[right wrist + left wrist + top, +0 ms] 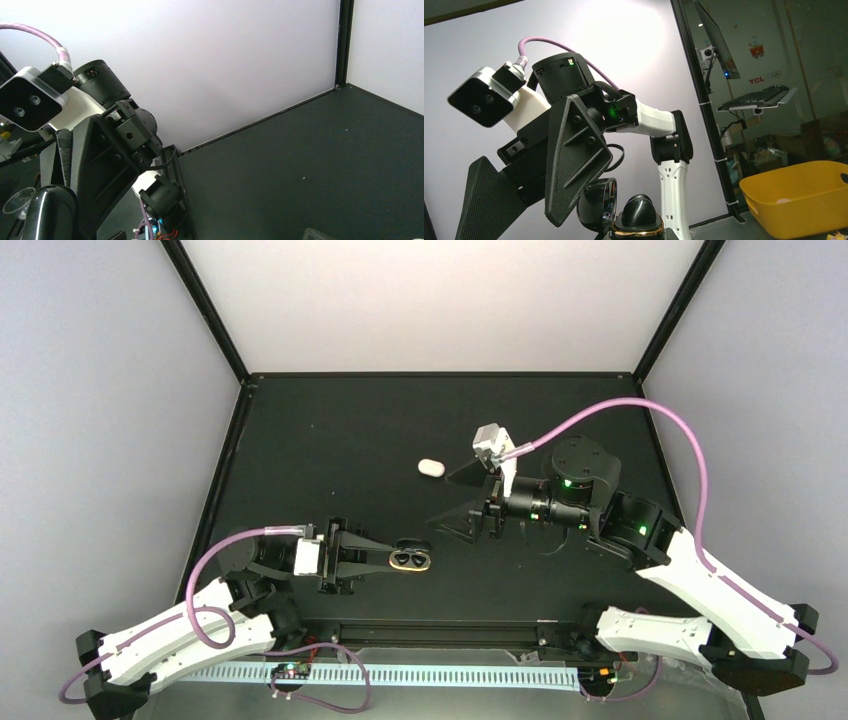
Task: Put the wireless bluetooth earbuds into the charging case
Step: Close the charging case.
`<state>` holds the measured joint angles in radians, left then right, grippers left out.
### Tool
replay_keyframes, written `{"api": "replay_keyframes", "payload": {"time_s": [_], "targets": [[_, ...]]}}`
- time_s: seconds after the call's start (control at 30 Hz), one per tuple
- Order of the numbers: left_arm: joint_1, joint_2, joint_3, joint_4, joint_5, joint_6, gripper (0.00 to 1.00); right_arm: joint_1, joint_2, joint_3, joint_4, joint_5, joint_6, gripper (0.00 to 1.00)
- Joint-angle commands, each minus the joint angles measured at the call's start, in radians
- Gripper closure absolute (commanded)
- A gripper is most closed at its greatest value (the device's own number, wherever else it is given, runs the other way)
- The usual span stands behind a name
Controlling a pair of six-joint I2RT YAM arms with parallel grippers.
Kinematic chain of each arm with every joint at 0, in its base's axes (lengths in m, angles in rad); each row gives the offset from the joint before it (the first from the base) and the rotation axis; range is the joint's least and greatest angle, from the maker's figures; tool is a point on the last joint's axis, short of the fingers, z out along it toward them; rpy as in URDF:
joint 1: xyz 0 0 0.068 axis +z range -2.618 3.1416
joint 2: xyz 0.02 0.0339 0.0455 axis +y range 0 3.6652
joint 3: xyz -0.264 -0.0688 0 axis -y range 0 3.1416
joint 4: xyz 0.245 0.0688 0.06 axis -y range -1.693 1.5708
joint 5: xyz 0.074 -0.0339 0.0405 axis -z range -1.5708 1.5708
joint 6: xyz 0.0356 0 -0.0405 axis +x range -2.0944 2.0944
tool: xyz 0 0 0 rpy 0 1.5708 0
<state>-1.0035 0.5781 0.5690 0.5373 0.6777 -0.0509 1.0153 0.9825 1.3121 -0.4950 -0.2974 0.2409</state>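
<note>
The charging case (411, 559) — open, dark inside, gold-rimmed — sits pinched in the closed left gripper (392, 558). A white oval piece (431, 467) lies apart on the black table (330, 440). The right gripper (462, 500) gapes wide, holding nothing. Only the left wrist view shows a red "TCL" sign (758, 80) — and a yellow bin (796, 200).

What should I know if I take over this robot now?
Left gripper: shut on the open charging case, near the front of the table.
Right gripper: open, empty, mid-table.
A small white oval piece lies just beyond the right gripper; what it is I cannot tell.
Done: case gripped, lid open; both black earbuds sit in its sockets.
Left: close the lid of the case.
</note>
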Motion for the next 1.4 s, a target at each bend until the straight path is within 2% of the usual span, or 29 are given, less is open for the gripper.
{"api": "replay_keyframes", "payload": {"time_s": [0.0, 1.37], "targets": [[0.003, 0.002, 0.039, -0.007, 0.011, 0.025, 0.98, 0.006, -0.002, 0.016, 0.001, -0.008, -0.025, 0.08], [0.003, 0.022, 0.037, -0.029, -0.073, 0.066, 0.98, 0.006, 0.001, 0.006, 0.01, -0.064, -0.072, 0.07]]}}
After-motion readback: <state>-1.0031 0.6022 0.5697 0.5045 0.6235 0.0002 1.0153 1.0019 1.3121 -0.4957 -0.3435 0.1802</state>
